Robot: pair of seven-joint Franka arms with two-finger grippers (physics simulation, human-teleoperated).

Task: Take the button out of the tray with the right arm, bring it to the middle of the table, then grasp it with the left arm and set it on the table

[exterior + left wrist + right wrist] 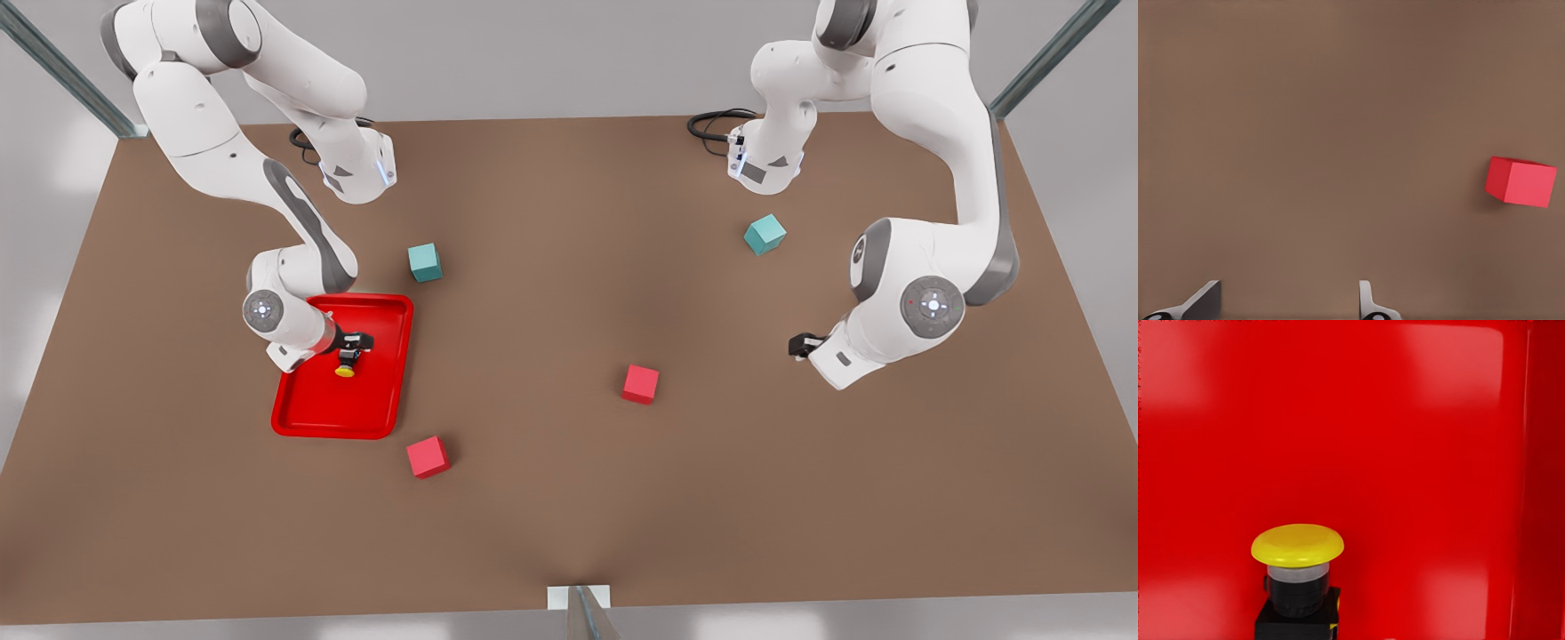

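Observation:
The button (345, 369), yellow-capped on a dark body, is over the floor of the red tray (313, 418) at the front view's left. My right gripper (353, 347) is down on it and shut on its body. The right wrist view shows the button (1298, 550) very close, with the tray (1358, 427) behind it. Whether the button still touches the tray floor, I cannot tell. My left gripper (797, 345) waits open and empty above the table (569, 498) at the front view's right. Its fingertips (1205, 299) stand wide apart above bare tabletop.
One red cube (640, 384) lies between the arms and appears off to the side in the left wrist view (1521, 181). Another red cube (428, 456) sits just off the tray's near corner. Teal cubes (425, 262) (765, 234) lie farther back.

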